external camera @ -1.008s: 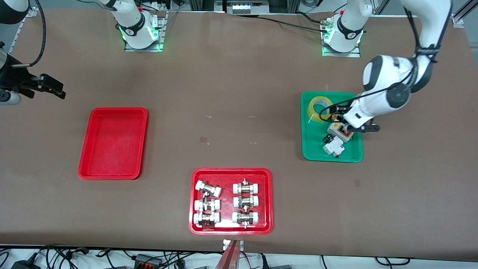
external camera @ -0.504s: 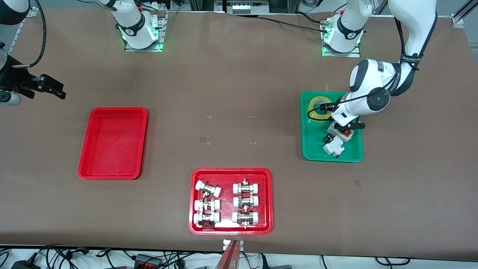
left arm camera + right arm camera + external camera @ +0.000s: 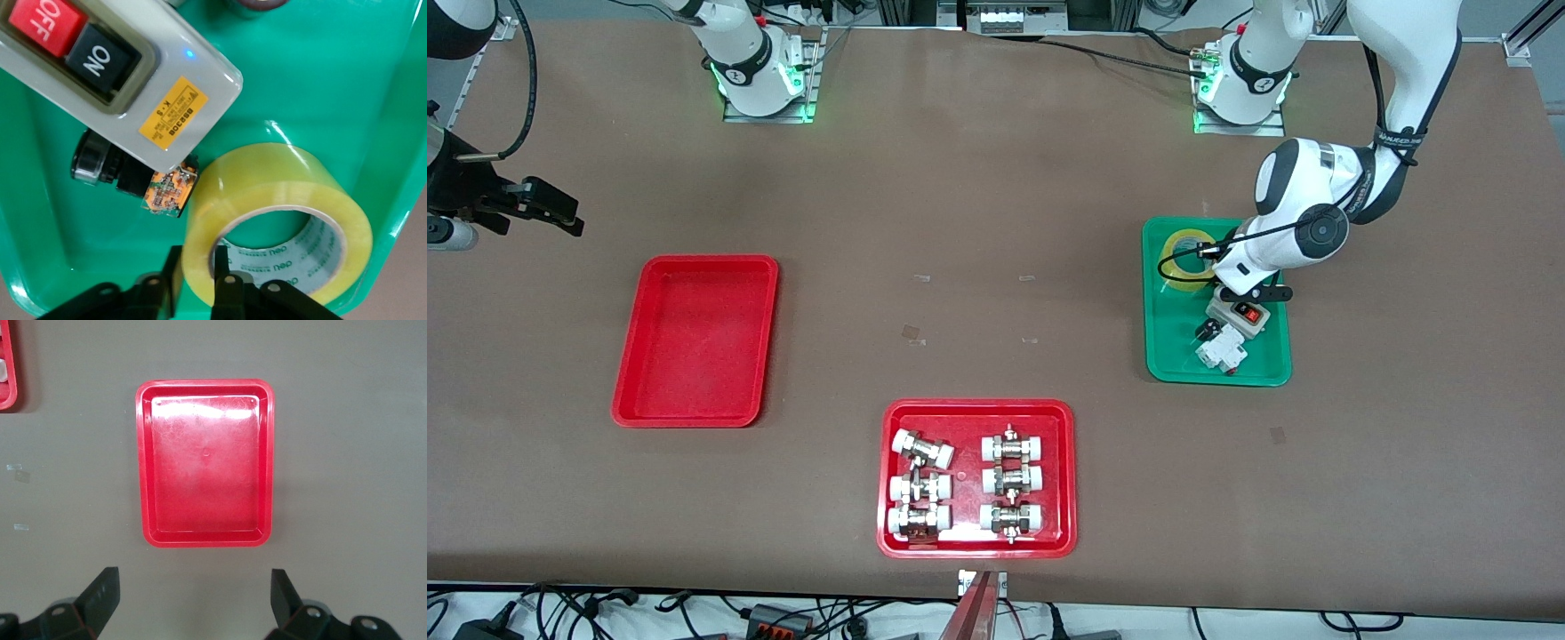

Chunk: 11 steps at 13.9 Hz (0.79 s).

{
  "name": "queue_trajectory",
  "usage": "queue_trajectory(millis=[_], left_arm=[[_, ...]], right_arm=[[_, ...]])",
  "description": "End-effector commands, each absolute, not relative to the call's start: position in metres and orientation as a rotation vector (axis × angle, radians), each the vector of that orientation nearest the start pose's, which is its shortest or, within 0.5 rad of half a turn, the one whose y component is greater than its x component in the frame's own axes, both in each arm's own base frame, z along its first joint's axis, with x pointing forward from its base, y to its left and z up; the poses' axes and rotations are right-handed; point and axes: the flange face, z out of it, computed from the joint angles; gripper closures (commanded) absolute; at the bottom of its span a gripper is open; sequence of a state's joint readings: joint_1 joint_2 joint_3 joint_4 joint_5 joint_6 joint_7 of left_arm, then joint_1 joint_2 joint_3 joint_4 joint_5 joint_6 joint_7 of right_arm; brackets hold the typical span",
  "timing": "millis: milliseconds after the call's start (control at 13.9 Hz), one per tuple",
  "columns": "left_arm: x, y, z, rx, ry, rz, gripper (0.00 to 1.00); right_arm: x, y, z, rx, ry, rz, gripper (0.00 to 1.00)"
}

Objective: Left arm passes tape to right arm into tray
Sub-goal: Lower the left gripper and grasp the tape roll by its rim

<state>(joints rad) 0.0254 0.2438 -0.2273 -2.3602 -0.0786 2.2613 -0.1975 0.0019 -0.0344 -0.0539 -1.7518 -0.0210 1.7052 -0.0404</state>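
Reaching down into the green tray [image 3: 1174,351] at its own end of the surface [image 3: 996,178], the left arm [image 3: 1303,222] has its tool [image 3: 198,283] clamped on the tape [image 3: 277,213]: the left wrist view shows one finger [image 3: 229,293] inside the white core and the other outside the yellow wall, pinching the roll's wall between them. The tape [image 3: 1183,260] lies flat in the part of the green tray farther from the front camera. Beside it in the same tray sit a grey switch box [image 3: 113,73] with a red OFF button and a black ON button, and a small black part with an orange circuit piece [image 3: 130,177], which touches the roll's outer wall; a white breaker [image 3: 1221,348] lies nearer the front camera. The right arm waits with its tool [image 3: 193,600] held wide apart, up over bare surface beside the plain red tray [image 3: 205,463], which holds nothing. That tray [image 3: 694,342] lies well apart from the green one, toward the right arm's end. A second red tray [image 3: 978,409], nearest the front camera, carries six white-capped metal fittings [image 3: 965,484] in two rows.
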Motion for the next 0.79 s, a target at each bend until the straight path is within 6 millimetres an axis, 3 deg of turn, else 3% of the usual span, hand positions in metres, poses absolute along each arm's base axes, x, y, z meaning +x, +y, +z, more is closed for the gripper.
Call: queue_trajectory(millis=[0, 216, 504, 648, 720], left_arm=[[0.458, -0.101, 0.208, -3.133, -0.095, 0.543, 0.87], [0.470, -0.103, 0.235, -3.146, -0.066, 0.468, 0.88], [0.518, -0.126, 0.320, -3.140, -0.020, 0.558, 0.87], [0.526, -0.139, 0.350, -3.193, -0.059, 0.667, 0.85], [0.525, -0.155, 0.365, -3.239, -0.063, 0.722, 0.86]], right_arm=[[0.552, -0.031, 0.574, -3.153, 0.021, 0.018, 0.00], [0.552, -0.033, 0.574, -3.153, 0.026, 0.020, 0.00], [0.551, -0.033, 0.573, -3.153, 0.026, 0.028, 0.00], [0.551, -0.033, 0.573, -3.153, 0.029, 0.028, 0.00], [0.551, -0.031, 0.572, -3.150, 0.022, 0.032, 0.00]])
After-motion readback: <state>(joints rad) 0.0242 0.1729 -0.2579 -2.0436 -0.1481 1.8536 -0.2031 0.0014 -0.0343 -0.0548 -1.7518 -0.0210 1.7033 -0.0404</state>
